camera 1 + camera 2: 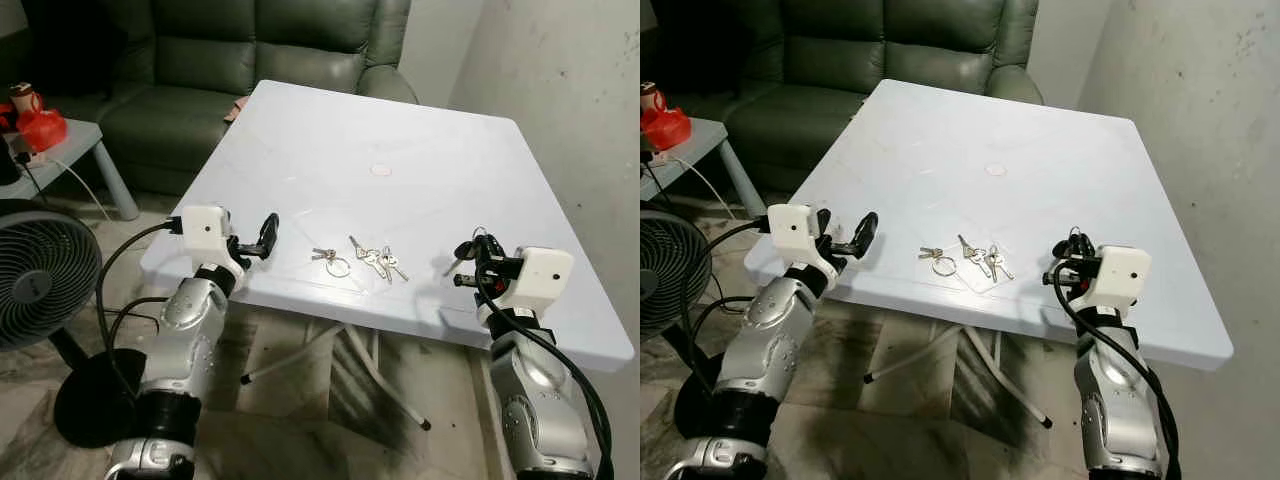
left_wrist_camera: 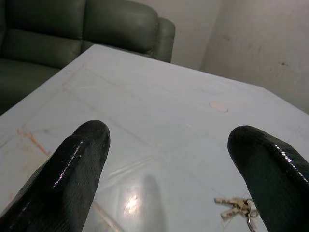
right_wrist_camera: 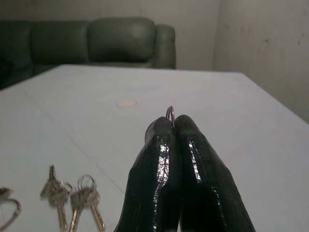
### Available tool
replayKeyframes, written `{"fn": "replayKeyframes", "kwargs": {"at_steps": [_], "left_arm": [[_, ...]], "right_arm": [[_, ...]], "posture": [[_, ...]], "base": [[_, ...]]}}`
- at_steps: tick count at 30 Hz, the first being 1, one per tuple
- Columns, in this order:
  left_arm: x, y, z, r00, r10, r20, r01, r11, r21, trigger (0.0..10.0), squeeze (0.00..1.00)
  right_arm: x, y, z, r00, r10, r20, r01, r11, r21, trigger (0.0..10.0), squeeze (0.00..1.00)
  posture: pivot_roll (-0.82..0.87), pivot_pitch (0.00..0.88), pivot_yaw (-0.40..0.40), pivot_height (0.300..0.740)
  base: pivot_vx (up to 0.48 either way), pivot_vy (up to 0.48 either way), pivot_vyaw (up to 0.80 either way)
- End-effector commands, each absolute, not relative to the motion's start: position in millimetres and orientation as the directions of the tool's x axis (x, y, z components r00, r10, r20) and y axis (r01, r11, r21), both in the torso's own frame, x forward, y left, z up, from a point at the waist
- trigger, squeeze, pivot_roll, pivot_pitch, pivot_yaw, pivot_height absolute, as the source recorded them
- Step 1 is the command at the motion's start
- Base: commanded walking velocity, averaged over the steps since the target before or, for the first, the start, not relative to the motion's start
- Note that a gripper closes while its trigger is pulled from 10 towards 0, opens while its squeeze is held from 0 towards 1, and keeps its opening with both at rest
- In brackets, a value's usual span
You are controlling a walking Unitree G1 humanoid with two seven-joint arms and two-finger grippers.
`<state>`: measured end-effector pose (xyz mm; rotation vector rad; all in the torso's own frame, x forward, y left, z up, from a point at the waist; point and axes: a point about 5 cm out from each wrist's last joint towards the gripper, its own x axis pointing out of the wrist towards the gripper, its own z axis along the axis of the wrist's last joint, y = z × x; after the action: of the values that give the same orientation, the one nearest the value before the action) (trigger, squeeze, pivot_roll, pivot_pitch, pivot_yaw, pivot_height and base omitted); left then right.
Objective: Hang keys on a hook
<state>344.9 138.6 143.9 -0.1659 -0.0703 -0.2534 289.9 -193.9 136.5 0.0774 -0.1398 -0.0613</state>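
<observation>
Right gripper [image 1: 468, 262] is closed on a key ring [image 3: 170, 112] above the table [image 1: 420, 130] edge; left gripper [image 1: 262, 236] waits open. Picking seems done; next it must find a hook, which cannot be seen.

Between the right gripper's [image 3: 171, 126] pressed fingertips only a sliver of key ring [image 3: 169, 112] shows, the rest hidden.

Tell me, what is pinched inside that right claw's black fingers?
The right gripper is shut on a key bunch. A metal ring pokes out at its tips and dark keys dangle beside them above the white table. The fingers cover the gripped part.
</observation>
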Motion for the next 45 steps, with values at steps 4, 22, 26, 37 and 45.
{"fn": "replayKeyframes", "kwargs": {"at_steps": [4, 22, 26, 37, 45], "left_arm": [[352.4, 136.5, 150.9, 0.963, -0.246, 0.109, 0.26, 0.955, -0.143, 10.0, 0.0], [363.1, 135.1, 149.7, 0.972, -0.216, 0.091, 0.229, 0.96, -0.164, 10.0, 0.0], [365.1, 135.0, 150.6, 0.973, -0.213, 0.084, 0.224, 0.961, -0.162, 10.0, 0.0], [364.5, 137.4, 150.0, 0.97, -0.233, 0.076, 0.241, 0.96, -0.139, 10.0, 0.0], [361.3, 135.9, 150.1, 0.963, -0.256, 0.084, 0.265, 0.957, -0.115, 10.0, 0.0]], "right_arm": [[292.4, -195.8, 137.5, 0.989, -0.09, 0.117, 0.083, 0.995, 0.062, 10.0, 0.0], [298.4, -194.0, 143.1, 0.988, -0.075, 0.132, 0.073, 0.997, 0.021, 10.0, 0.0], [299.0, -193.6, 142.9, 0.988, -0.076, 0.132, 0.074, 0.997, 0.019, 10.0, 0.0], [296.1, -193.1, 140.8, 0.99, -0.064, 0.122, 0.064, 0.998, 0.004, 10.0, 0.0], [295.4, -195.9, 140.5, 0.991, -0.066, 0.116, 0.067, 0.998, -0.007, 10.0, 0.0]], "posture": [[0.0, 0.0, -0.035, 0.74], [-0.01, 0.0, -0.033, 0.74], [-0.01, 0.0, -0.033, 0.74], [0.0, 0.0, -0.033, 0.74], [0.0, 0.0, -0.037, 0.74]], "base": [[0.0, 0.0, -0.58], [0.0, 0.095, -0.78], [0.0, 0.098, -0.77], [0.0, 0.0, -0.78], [0.0, 0.0, -0.77]]}}
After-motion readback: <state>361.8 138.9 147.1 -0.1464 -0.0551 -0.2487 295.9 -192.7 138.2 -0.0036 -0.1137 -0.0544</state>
